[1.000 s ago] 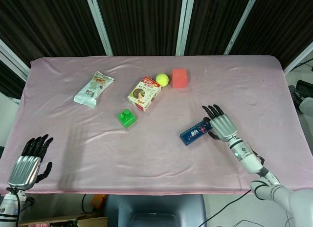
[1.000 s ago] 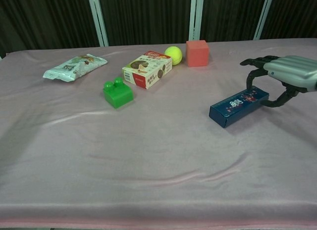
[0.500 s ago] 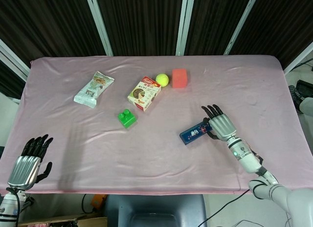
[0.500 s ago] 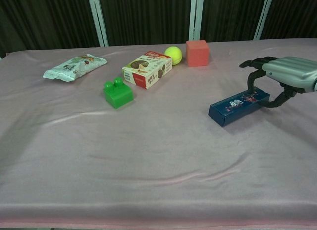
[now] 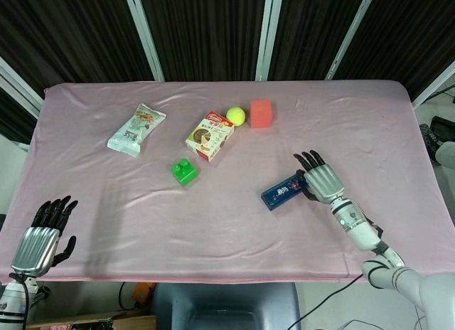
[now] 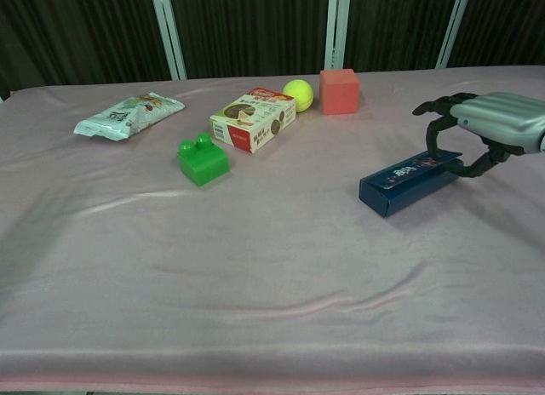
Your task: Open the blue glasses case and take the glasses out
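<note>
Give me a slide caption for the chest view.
Right hand grips one end of the slightly open blue glasses case on the pink cloth.

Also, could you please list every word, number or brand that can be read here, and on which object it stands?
Blue glasses case: print on the lid, too blurred to read.
Red snack box: print too small to read.
White snack packet: print too small to read.
No text can be quoted.

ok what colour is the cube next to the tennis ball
Salmon pink cube, clearest in the chest view.
</note>
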`<state>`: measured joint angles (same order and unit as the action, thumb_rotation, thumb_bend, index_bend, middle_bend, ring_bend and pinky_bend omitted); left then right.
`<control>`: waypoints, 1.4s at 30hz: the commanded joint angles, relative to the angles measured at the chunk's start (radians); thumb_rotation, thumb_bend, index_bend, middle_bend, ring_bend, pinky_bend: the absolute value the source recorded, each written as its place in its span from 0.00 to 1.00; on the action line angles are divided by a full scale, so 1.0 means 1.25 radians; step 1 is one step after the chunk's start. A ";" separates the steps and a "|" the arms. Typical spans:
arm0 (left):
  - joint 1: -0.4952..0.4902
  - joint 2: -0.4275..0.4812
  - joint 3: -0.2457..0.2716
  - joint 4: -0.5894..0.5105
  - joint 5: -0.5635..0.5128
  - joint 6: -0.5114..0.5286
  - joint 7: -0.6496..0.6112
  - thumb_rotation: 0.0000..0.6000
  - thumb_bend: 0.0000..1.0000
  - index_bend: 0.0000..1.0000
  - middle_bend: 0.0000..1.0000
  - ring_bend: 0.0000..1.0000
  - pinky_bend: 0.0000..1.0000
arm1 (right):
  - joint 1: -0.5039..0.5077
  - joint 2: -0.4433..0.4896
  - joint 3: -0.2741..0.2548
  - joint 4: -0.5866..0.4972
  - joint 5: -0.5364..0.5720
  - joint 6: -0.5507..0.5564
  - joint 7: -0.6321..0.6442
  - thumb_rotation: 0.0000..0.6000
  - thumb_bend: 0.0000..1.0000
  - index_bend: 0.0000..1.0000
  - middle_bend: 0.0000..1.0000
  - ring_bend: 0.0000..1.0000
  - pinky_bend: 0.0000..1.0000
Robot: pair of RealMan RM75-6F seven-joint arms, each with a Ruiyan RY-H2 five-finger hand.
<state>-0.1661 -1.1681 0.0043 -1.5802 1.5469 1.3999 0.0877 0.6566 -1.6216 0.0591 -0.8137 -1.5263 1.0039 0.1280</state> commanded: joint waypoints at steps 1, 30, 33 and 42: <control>0.000 0.000 0.000 0.000 -0.001 0.000 0.001 1.00 0.44 0.00 0.00 0.00 0.06 | 0.006 -0.004 0.008 -0.001 0.007 -0.003 -0.005 1.00 0.59 0.62 0.19 0.09 0.00; -0.007 -0.005 -0.002 -0.001 -0.012 -0.015 0.004 1.00 0.43 0.00 0.00 0.00 0.06 | 0.069 0.091 0.020 -0.262 0.035 -0.060 -0.167 1.00 0.57 0.45 0.13 0.06 0.00; -0.005 -0.005 0.002 0.000 -0.003 -0.011 0.004 1.00 0.42 0.00 0.00 0.00 0.06 | 0.059 0.114 0.002 -0.307 0.036 -0.068 -0.197 1.00 0.59 0.47 0.13 0.06 0.00; -0.003 -0.003 0.005 -0.001 0.004 -0.005 -0.002 1.00 0.42 0.00 0.00 0.00 0.06 | 0.050 0.113 -0.024 -0.322 0.038 -0.090 -0.215 1.00 0.59 0.48 0.13 0.06 0.00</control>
<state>-0.1701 -1.1718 0.0106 -1.5817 1.5517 1.3939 0.0855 0.7203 -1.4770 0.0316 -1.2196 -1.4778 0.8945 -0.1394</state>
